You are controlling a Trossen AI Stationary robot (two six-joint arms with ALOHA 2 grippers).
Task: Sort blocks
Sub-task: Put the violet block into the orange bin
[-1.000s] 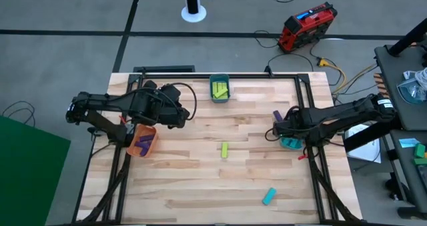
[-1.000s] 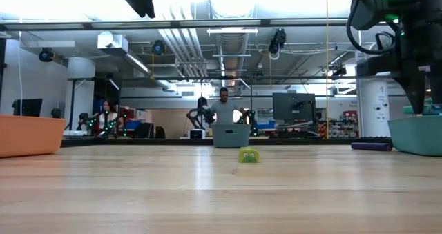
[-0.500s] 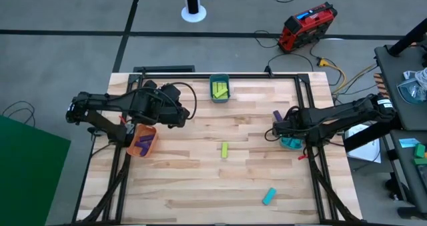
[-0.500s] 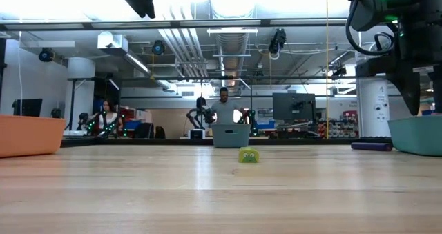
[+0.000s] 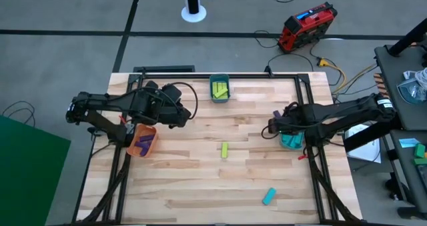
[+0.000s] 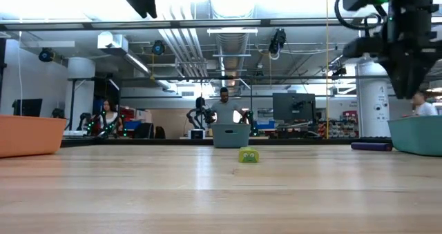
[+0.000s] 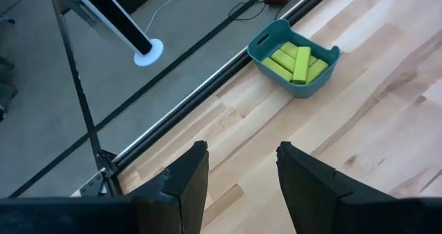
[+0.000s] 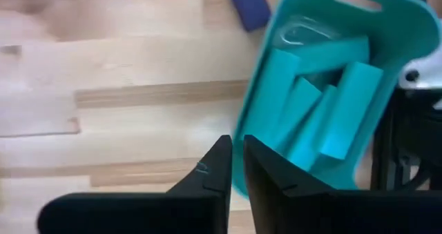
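Right pincer [image 8: 233,166] empty, beside teal bin [image 8: 387,27]

High view: from above, straight down on the whole table [image 5: 200,179], both arms included. Low view: at table-top level, facing across the wood into the room behind. Left wrist view: fairly high, tilted toward the far table edge and the bin of yellow-green blocks [image 7: 295,60], seen also from above [image 5: 220,89]. Right wrist view: very near, looking down on the bin of cyan blocks [image 8: 324,117], shared with high view [image 5: 291,142].
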